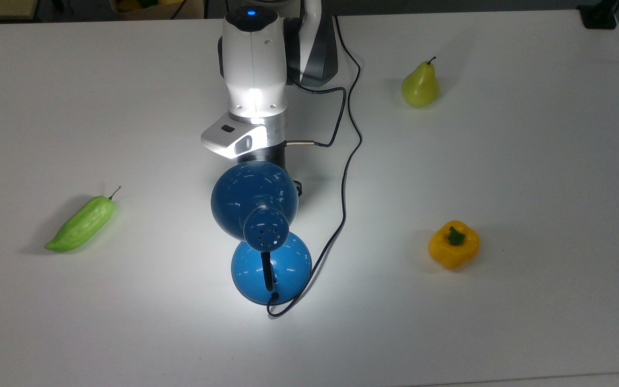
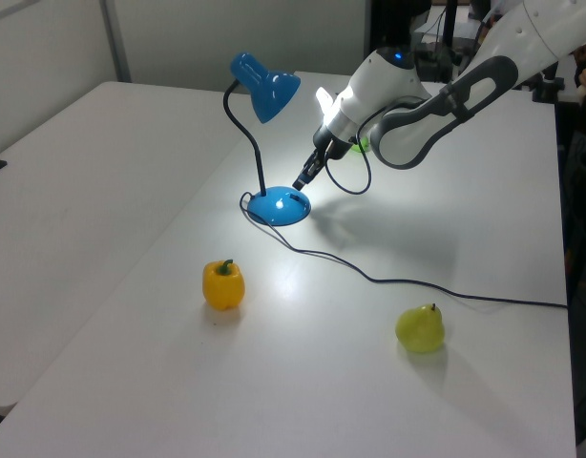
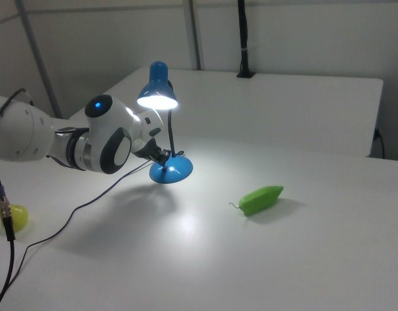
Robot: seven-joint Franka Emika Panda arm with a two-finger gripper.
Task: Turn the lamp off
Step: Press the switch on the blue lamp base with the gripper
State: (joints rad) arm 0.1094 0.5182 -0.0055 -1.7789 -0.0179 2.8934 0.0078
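Observation:
The blue lamp is lit and throws a bright pool on the white table. In the top view its cone shade overlaps its round base and hides my gripper. In the left view the shade arches on a black neck over the base. There my gripper points down and left, its narrow dark tip shut and just above the base's right edge. In the right view the gripper sits beside the neck, right above the base.
The lamp's black cord snakes from the base past the arm to the table's far edge. A green gourd lies at the top view's left, a yellow bell pepper at its right, a pear at upper right.

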